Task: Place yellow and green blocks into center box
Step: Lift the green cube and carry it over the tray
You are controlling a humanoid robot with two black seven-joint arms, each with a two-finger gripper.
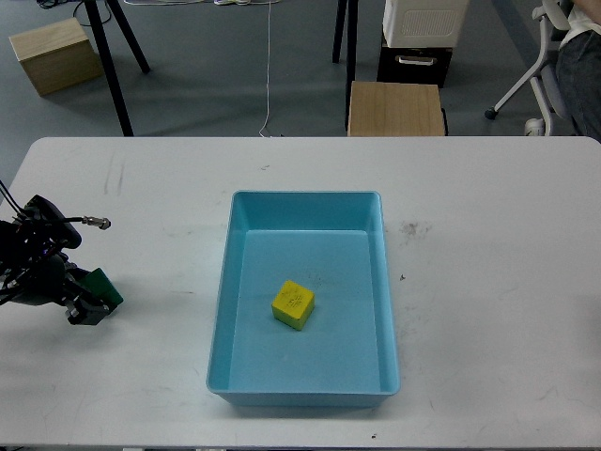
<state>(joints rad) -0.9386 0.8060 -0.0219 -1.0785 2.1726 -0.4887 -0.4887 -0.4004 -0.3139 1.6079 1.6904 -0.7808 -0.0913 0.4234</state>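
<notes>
A yellow block lies inside the light blue box at the middle of the white table. A green block sits on the table near the left edge. My left gripper is right at the green block, its dark fingers against the block's near-left side and covering part of it. The fingers are too dark and small to tell apart, so I cannot tell whether they grip the block. My right gripper is out of view.
The white table stretches to the right of the box. Beyond its far edge on the floor stand a wooden stool, black stand legs and a wooden box.
</notes>
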